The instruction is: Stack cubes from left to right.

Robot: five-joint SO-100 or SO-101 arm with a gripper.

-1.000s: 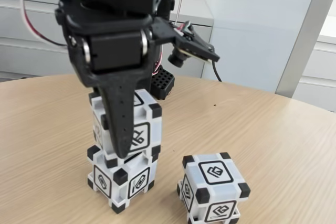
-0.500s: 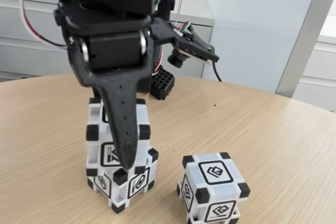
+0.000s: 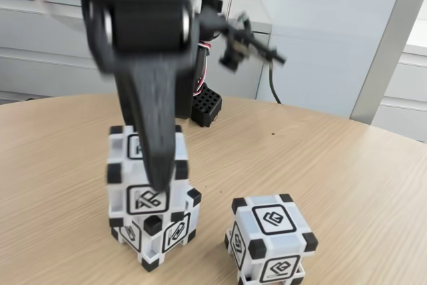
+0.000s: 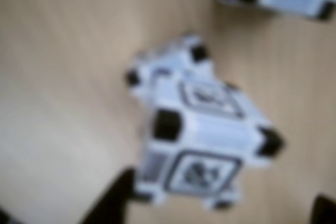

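Gripper (image 3: 155,181) is blurred above the top cube (image 3: 148,168), which sits twisted on the bottom cube (image 3: 157,231) near the table's (image 3: 347,165) front edge — whether its fingers are apart I cannot tell. Lift straight up — sideways drag could topple it.

No readable words or numbers; the cubes (image 3: 272,238) carry only black-framed abstract glyph symbols on their faces.
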